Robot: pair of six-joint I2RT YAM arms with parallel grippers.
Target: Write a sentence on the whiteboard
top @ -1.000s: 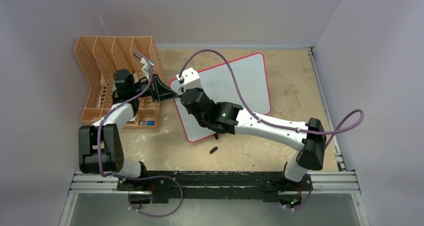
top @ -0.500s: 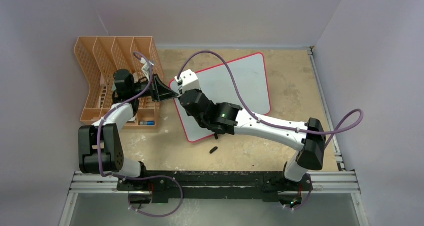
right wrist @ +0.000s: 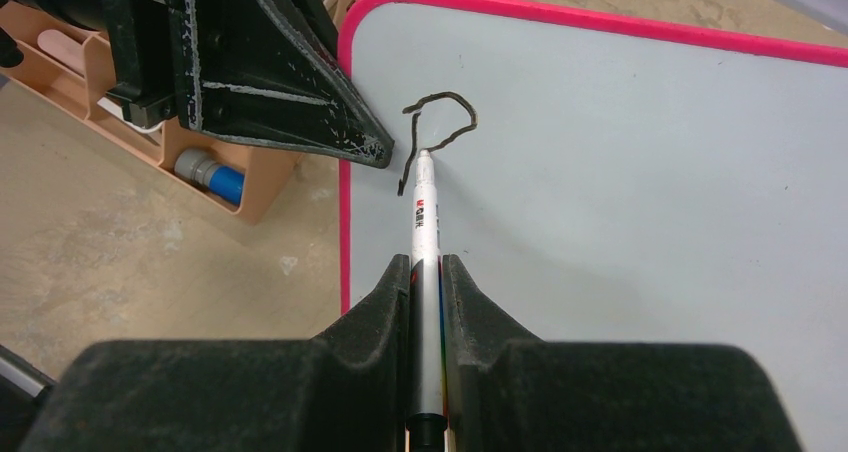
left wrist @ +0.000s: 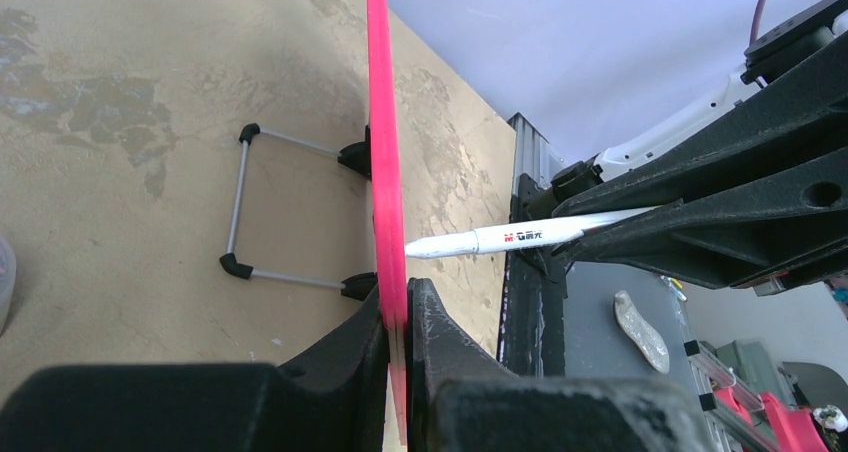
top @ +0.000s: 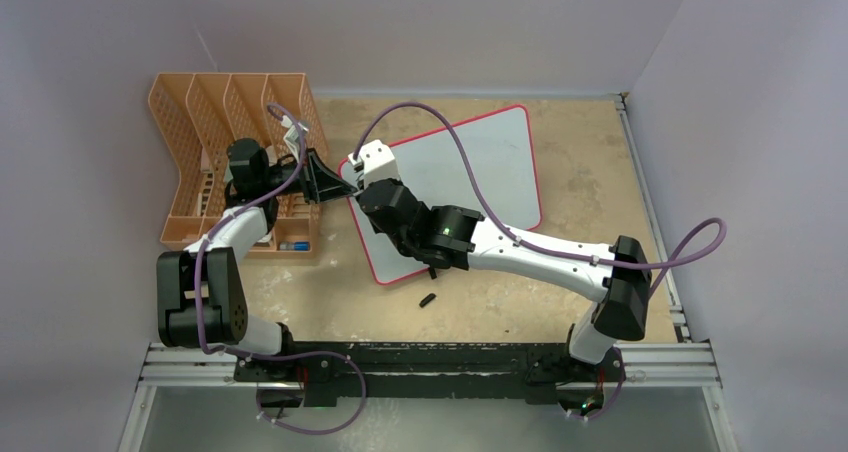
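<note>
Your left fingers (left wrist: 418,310) are closed tight on the pink rim of the whiteboard (left wrist: 385,162); in the left wrist view the board appears edge-on, and behind it a wire stand (left wrist: 238,204) with black feet rests on the tabletop (top: 590,172). From above, the whiteboard sits a little toward 12 o'clock from the middle of the tabletop, with its long side turned toward between 2 and 3 o'clock; your left fingers grip it at its 9 o'clock edge, near the upper corner. Your right fingers (right wrist: 400,280) are closed on a white marker (right wrist: 424,212), which passes between them and points toward 12 o'clock in the right wrist view; its tip touches the board's surface. Of the sentence (right wrist: 444,110) you have only one short black mark: a short downstroke and a loop that opens from its top and curls back to the marker tip, close to the corner that your left fingers hold. The orange file rack (top: 215,132) stands at 10 o'clock, just beside that corner; a blue-capped thing (right wrist: 212,176) lies in its near compartment. A small black piece (top: 427,299) lies on the tabletop at 6 o'clock of the board, apart from it.
</note>
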